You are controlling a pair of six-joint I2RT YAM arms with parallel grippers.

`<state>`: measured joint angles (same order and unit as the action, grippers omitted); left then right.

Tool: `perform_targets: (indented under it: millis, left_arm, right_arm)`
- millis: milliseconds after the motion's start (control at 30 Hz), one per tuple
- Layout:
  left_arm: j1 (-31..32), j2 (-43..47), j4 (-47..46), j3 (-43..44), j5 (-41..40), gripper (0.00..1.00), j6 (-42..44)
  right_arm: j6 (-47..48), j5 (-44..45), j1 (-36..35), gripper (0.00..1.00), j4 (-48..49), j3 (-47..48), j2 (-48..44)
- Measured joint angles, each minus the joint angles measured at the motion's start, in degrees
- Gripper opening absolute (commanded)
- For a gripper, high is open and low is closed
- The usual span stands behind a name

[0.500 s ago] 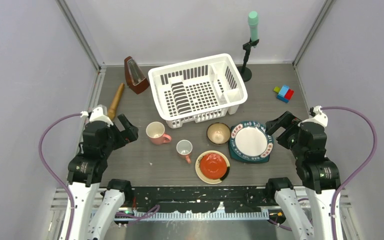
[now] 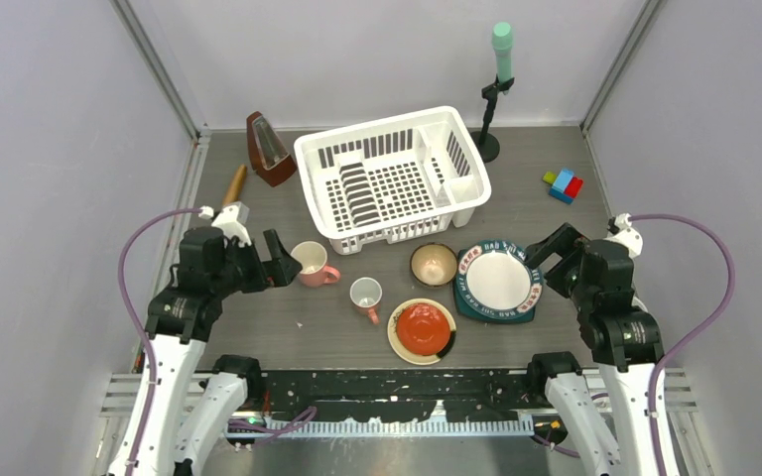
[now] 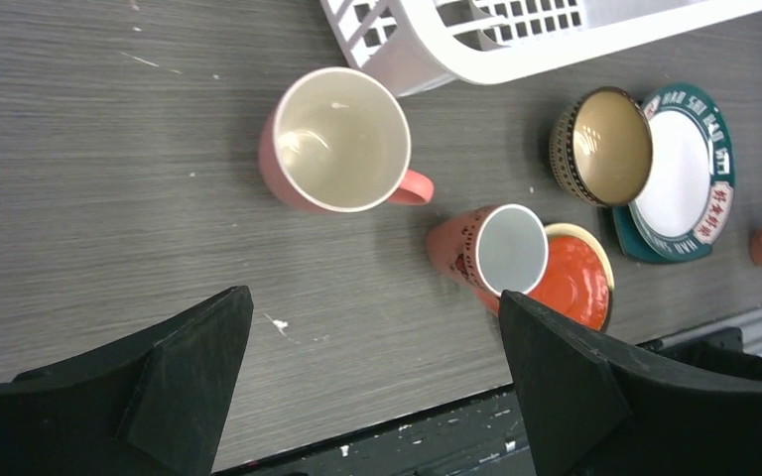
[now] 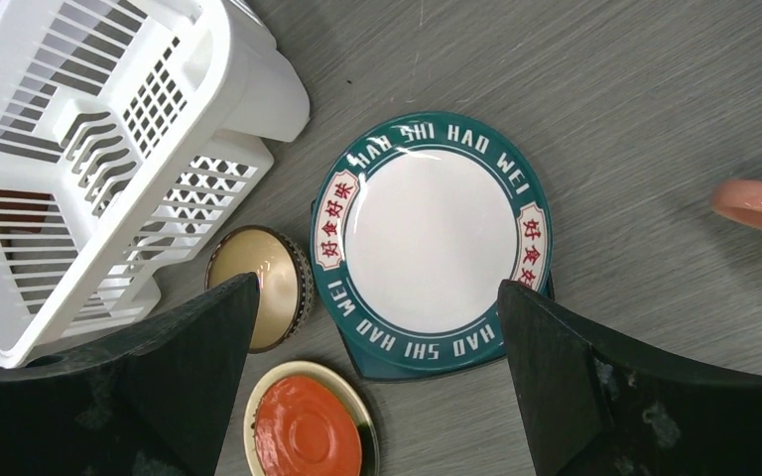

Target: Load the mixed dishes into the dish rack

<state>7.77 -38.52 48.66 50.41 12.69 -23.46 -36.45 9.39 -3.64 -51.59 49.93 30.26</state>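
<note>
Grey tabletop [image 3: 109,149]: left tool [image 3: 375,302] (jaws apart) beside larger mug [image 3: 337,139].

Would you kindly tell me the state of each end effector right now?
Left end effector: open, holding nothing.
Right end effector: open, holding nothing.

Both arms rise from their bases and fold forward at the elbow, with the wrists turned inward toward each other. The left gripper [image 2: 280,264] points off to its own right, tilted downward, jaws spread wide. Its black fingers [image 3: 184,372] sit at either side of the wrist view. The right gripper [image 2: 548,260] mirrors it, pointing to its own left with jaws equally wide.
</note>
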Motion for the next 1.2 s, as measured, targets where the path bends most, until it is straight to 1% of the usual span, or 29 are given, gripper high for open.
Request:
perform_targets:
  millis: [167, 267, 300, 467, 533, 567, 667, 700, 733, 767, 800, 867, 933, 1033, 1200]
  left_arm:
    - [0.0, -0.2, -4.5, -3.8, 4.8, 0.91, -2.2]
    - [0.0, -0.3, -8.3, -8.0, 6.4, 0.89, -6.0]
    - [0.0, -0.3, -9.5, -9.8, 6.5, 0.88, -7.4]
    - [0.0, -1.1, -11.5, -13.4, 5.9, 0.88, -10.6]
    - [0.0, -1.3, -11.7, -13.4, 4.9, 0.89, -10.8]
    - [0.0, -1.4, -11.8, -13.4, 4.3, 0.89, -10.9]
    - [0.0, -2.1, -12.1, -13.4, 3.2, 0.89, -11.6]
    - [0.0, -2.3, -12.3, -13.4, 3.1, 0.89, -12.0]
    - [0.0, -2.5, -13.0, -13.5, 3.2, 0.89, -12.3]
    - [0.0, -2.7, -13.7, -13.6, 3.3, 0.88, -12.5]
    - [0.0, -3.0, -14.4, -13.8, 3.7, 0.88, -12.7]
    - [0.0, -3.7, -15.5, -14.2, 4.5, 0.88, -13.2]
    - [0.0, -4.9, -16.3, -14.4, 5.4, 0.88, -13.4]
    - [0.0, -6.0, -16.9, -14.4, 5.9, 0.89, -13.4]
    - [0.0, -6.1, -17.6, -14.4, 5.7, 0.88, -13.4]
  right_arm:
    - [-2.2, -1.5, 0.0, 0.94, 1.7, -3.6, 1.7]
    - [-4.1, -3.4, 0.0, 0.88, 2.9, -6.2, 4.5]
    - [-4.6, -4.2, 0.0, 0.84, 3.5, -7.2, 5.9]
    - [-7.4, -6.2, 0.0, 0.82, 5.6, -10.2, 11.8]
    - [-8.8, -4.8, 0.0, 0.82, 5.7, -10.6, 13.2]
    - [-9.7, -3.7, 0.0, 0.79, 5.7, -10.6, 13.8]
    - [-12.5, -1.1, 0.0, 0.76, 5.9, -10.6, 16.6]
    - [-13.0, -1.1, 0.0, 0.73, 6.3, -10.8, 17.6]
    - [-13.4, -2.1, 0.0, 0.7, 7.7, -11.3, 18.9]
    - [-13.5, -4.0, 0.1, 0.7, 10.0, -12.4, 20.2]
    - [-13.7, -7.3, 0.0, 0.7, 13.0, -14.0, 21.3]
    - [-14.0, -10.4, -0.2, 0.71, 16.2, -15.8, 21.9]
    - [-14.6, -12.3, -2.1, 0.72, 19.0, -17.3, 22.4]
    - [-14.8, -11.4, -7.4, 0.71, 21.6, -16.8, 24.1]
    - [-15.6, -7.1, -16.2, 0.69, 24.2, -12.0, 32.5]
